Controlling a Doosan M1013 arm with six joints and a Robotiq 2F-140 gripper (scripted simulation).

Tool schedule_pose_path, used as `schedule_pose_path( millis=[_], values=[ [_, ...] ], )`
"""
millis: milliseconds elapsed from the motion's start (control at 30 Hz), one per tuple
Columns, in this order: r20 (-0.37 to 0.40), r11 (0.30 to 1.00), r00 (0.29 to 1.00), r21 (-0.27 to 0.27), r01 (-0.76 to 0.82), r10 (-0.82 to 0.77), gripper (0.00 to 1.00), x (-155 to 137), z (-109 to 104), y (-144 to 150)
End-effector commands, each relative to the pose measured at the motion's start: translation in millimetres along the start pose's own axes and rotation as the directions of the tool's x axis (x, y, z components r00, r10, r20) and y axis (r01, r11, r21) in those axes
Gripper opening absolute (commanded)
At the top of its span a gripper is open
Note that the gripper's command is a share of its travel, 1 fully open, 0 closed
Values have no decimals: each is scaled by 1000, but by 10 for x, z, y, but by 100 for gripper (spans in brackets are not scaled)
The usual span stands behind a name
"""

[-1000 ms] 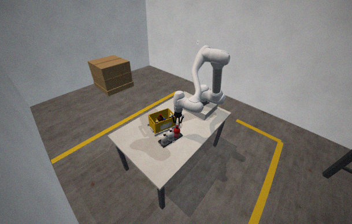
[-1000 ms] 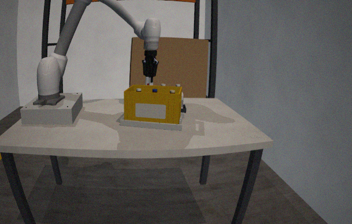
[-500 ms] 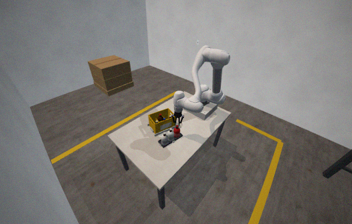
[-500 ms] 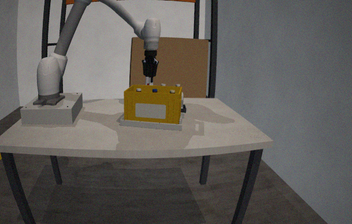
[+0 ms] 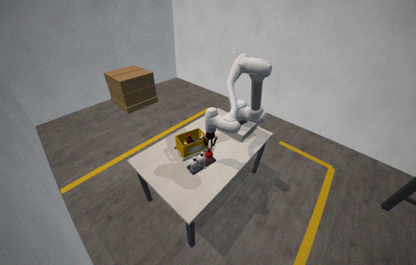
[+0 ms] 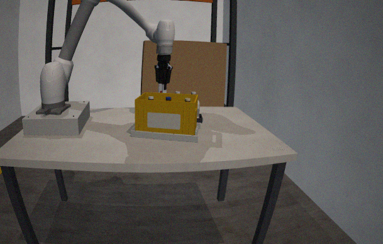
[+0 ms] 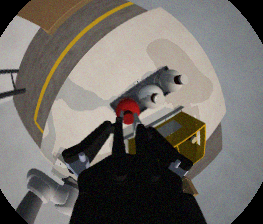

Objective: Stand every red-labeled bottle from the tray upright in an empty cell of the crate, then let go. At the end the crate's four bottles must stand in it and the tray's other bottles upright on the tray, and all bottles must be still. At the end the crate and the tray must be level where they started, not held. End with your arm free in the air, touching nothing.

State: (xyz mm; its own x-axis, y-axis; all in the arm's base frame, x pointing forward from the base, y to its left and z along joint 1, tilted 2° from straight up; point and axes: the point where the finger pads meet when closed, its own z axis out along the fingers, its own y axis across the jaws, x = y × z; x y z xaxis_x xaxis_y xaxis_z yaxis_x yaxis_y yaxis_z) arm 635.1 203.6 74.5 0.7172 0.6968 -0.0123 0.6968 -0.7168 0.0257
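Observation:
My gripper points straight down and is shut on the neck of a red-labeled bottle, which stands upright at the arm-side end of the dark tray. The wrist view shows the bottle's red top between my fingers. I cannot tell whether the bottle's base still touches the tray. Two white bottles stand upright on the tray beside it. The yellow crate sits just left of the tray, and in the exterior view three bottle caps show at the crate's rim. My gripper also shows in the exterior view, behind the crate.
The arm's grey base block stands on the table left of the crate. A stack of cardboard boxes stands on the floor far off. Yellow floor lines run around the table.

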Motion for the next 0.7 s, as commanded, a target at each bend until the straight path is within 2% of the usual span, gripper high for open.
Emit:
schedule_pose_path(
  millis=[0,667],
  values=[
    [0,1000,1000,0,0,0,0,-1,-1,-1],
    [0,1000,1000,0,0,0,0,-5,-106,-1]
  ],
)
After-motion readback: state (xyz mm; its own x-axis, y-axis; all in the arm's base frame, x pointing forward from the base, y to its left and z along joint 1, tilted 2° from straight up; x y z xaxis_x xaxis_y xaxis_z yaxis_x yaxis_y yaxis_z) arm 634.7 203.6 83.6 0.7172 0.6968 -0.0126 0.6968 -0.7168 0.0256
